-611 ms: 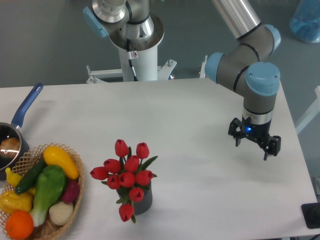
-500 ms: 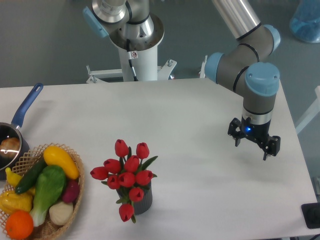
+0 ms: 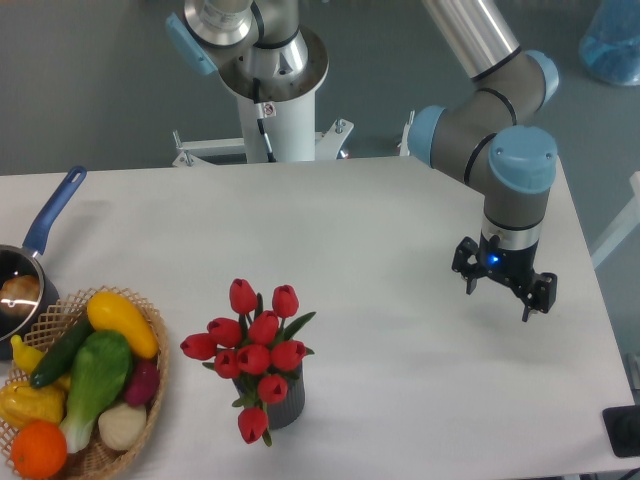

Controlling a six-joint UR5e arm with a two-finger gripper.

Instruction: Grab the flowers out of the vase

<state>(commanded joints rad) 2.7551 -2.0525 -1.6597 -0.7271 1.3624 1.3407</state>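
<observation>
The flowers [image 3: 254, 350], a bunch of red tulips with green stems and leaves, stand in the vase [image 3: 288, 402], a small dark ribbed cylinder at the front middle of the white table. One tulip droops over the vase's front. My gripper [image 3: 497, 293] hangs over the right part of the table, far to the right of the flowers. Its two fingers are spread apart and hold nothing.
A woven wicker basket [image 3: 150, 400] with toy vegetables and fruit sits at the front left. A blue-handled saucepan [image 3: 30, 265] lies at the left edge. The robot base [image 3: 270, 90] stands behind the table. A dark object [image 3: 622, 430] sits at the front right corner.
My gripper has barely moved. The flowers and vase have not moved.
</observation>
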